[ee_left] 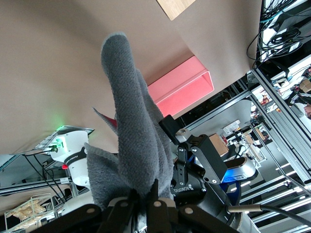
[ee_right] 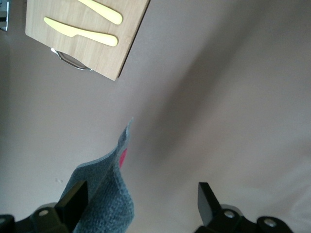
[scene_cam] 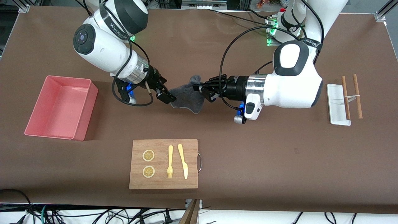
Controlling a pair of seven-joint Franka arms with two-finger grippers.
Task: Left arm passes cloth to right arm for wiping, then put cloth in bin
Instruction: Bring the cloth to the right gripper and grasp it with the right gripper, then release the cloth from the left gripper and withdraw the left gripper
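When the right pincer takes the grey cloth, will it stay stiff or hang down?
Probably floppy: the cloth droops in folds from the shut left pincer. It looks light and fuzzy, so likely not slippery. The open right pincer should grip deep.

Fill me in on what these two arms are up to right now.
The left gripper is shut on the cloth, holding it up over the table's middle. The right gripper is open with its fingers around the cloth's free end, not yet closed. The bin sits toward the right arm's end, holding nothing.
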